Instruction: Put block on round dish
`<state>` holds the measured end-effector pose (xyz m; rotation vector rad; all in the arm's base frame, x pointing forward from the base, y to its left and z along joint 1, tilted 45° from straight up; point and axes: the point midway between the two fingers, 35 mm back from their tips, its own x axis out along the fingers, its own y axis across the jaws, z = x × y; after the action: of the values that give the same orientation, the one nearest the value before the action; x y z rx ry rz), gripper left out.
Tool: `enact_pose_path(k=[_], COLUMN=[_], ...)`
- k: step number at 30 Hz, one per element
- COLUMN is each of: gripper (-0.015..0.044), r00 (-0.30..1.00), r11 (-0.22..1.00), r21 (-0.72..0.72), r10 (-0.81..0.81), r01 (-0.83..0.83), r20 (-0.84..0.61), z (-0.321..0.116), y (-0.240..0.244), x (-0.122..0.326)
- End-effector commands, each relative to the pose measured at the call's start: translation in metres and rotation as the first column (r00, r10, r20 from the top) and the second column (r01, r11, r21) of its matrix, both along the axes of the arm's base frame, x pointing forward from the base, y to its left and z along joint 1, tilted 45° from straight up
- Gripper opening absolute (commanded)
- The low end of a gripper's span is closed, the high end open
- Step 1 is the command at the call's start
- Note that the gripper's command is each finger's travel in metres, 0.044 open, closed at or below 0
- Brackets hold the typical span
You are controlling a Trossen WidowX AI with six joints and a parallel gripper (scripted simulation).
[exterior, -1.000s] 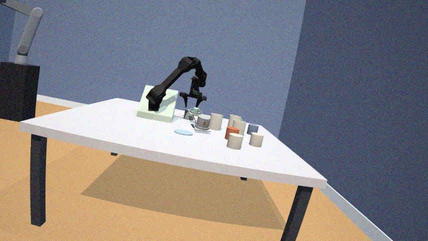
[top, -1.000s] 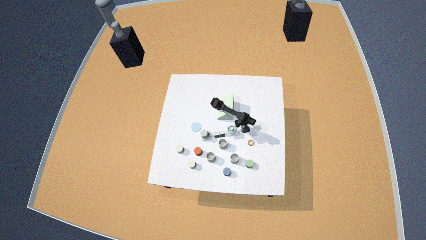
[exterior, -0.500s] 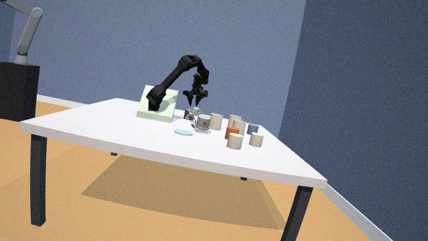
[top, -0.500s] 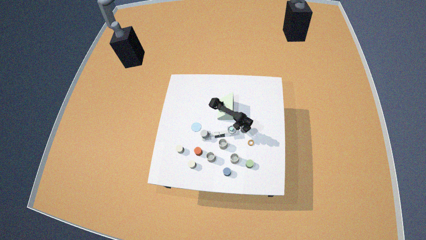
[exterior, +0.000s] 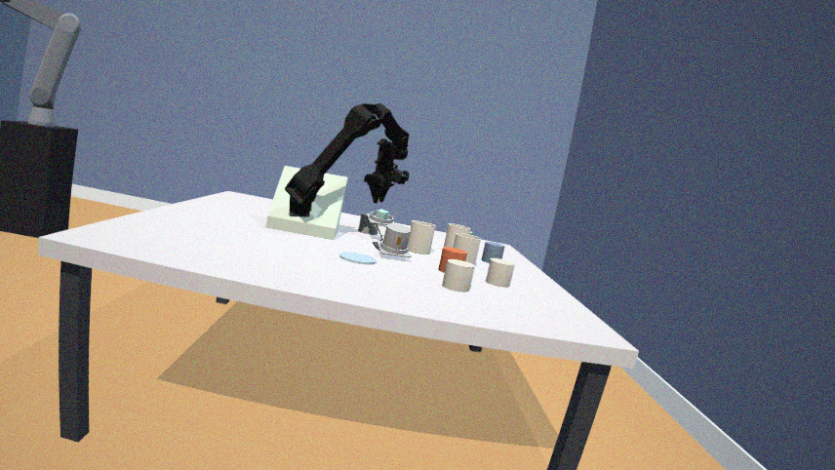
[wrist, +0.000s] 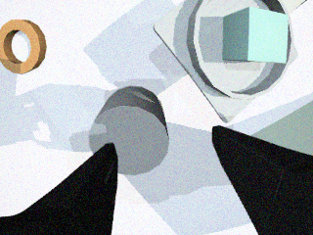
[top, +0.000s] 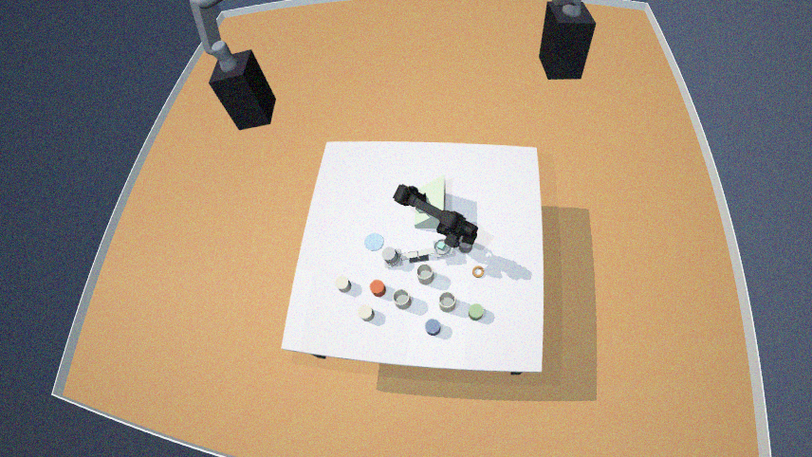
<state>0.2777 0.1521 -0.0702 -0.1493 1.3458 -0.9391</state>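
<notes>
My gripper (wrist: pixel 164 141) hangs half-spread and empty above the set-down grey cup (wrist: pixel 132 129), while the teal block (wrist: pixel 256 34) sits exposed on the balance pan (wrist: pixel 196 16), ahead and to my right.
</notes>
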Motion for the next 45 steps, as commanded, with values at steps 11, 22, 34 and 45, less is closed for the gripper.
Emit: enact_pose_path(k=[11,22,34,45], gripper=[0.0260,0.0260,0.0260,0.0260], r00=[0.916,0.702,0.357,0.141], r11=[0.953,0.837,0.652,0.538], r21=[0.057,0.180,0.369,0.485], r10=[0.302,0.535,0.708,0.756], r01=[-0.298,-0.517,-0.662,-0.689], r20=[-0.266,-0.470,-0.610,-0.639], z=[0.019,0.035,0.053,0.063], y=[-0.011,-0.025,-0.041,-0.050], x=[0.001,0.006,0.010,0.011])
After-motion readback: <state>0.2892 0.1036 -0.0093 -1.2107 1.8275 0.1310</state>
